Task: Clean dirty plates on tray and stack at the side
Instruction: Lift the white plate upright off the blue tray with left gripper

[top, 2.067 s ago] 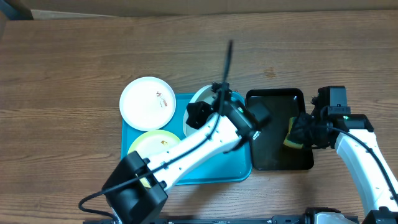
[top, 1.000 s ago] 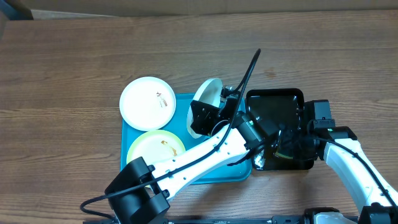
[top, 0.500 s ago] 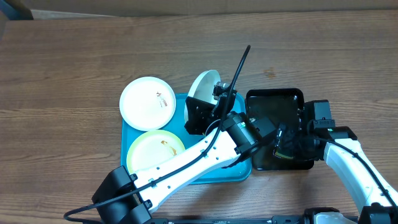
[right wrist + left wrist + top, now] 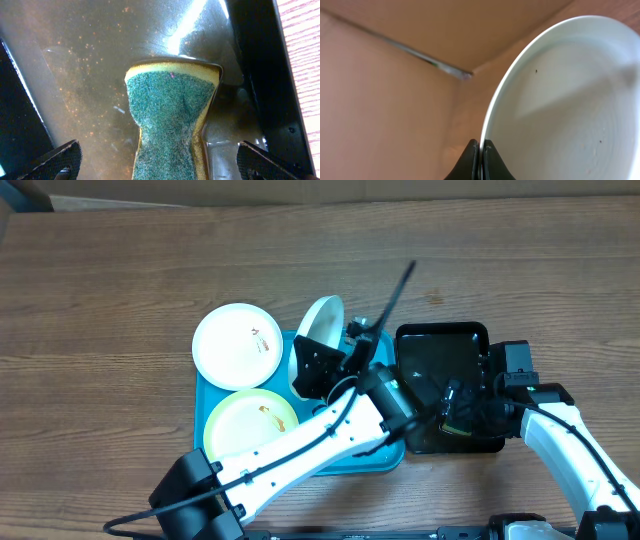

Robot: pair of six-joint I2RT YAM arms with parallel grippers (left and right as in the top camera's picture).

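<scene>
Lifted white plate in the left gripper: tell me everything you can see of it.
The white plate is round, shallow and glossy. It is tilted steeply on edge over the middle of the turquoise tray's far edge, and looks like a narrow ellipse from overhead. The left gripper pinches its rim, the only visible contact. Its inner face shows tiny dark specks. Its lower edge is hidden.
</scene>
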